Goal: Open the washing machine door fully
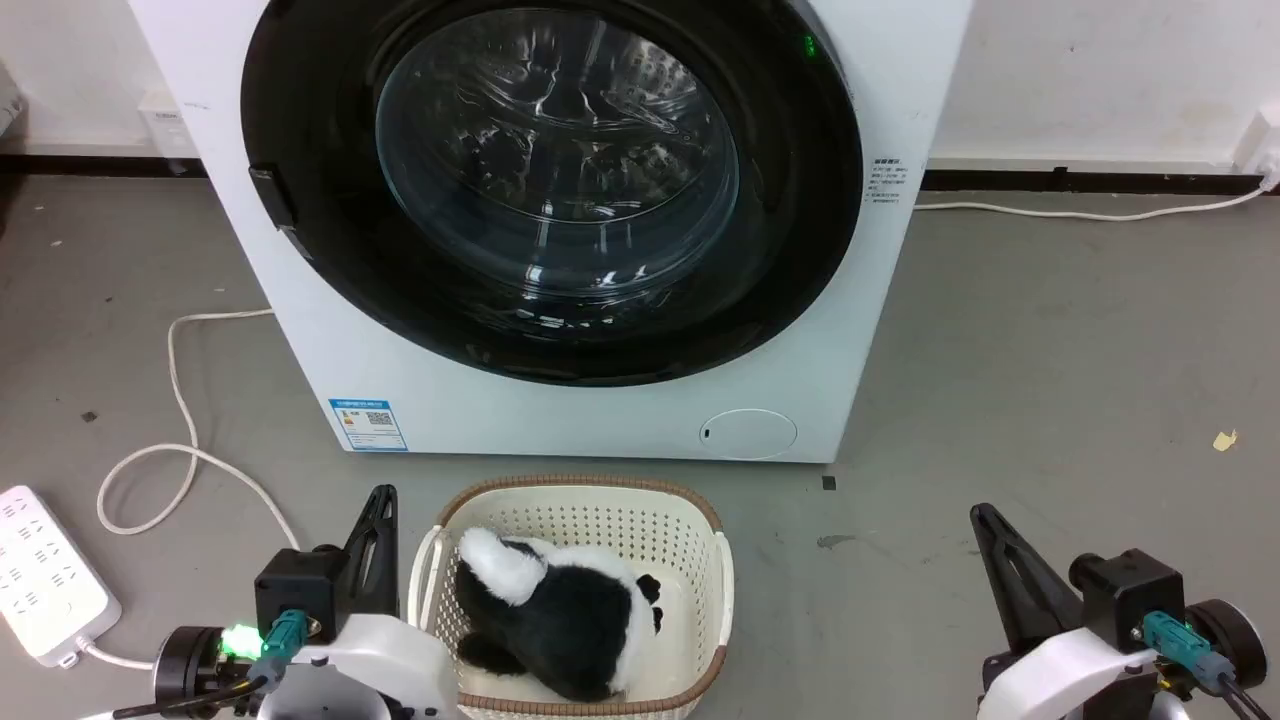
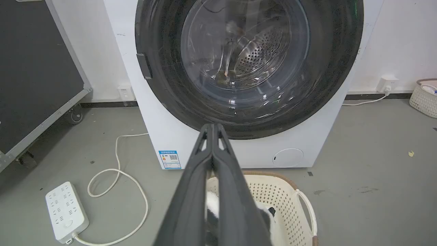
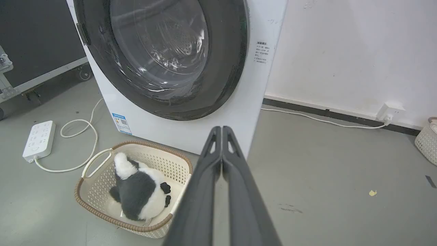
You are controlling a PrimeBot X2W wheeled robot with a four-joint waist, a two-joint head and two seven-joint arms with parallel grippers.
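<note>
As I look down from my head, a white power strip (image 1: 45, 575) lies on the grey floor at the far left, its pale cable (image 1: 180, 400) looping toward the washing machine (image 1: 560, 420). Next comes my left gripper (image 1: 382, 497), low in view, its two dark fingers pressed together with nothing between them. It stands just beside the left rim of a cream basket (image 1: 590, 487). A black-and-white plush toy (image 1: 570, 610) lies inside that basket, which sits on the floor close in front of the machine. Above it, the washing machine door (image 1: 555, 180) covers most of the white front. It is a glossy black disc with a clear glass bowl, closed flat against the machine, with a small dark handle (image 1: 272, 195) at its left edge. Neither of my grippers touches it. Below the door to the right is a small round white flap (image 1: 748, 433). Farther right, my right gripper (image 1: 985, 515) is over bare floor, fingers likewise closed tip to tip and holding nothing, well apart from basket and door.
</note>
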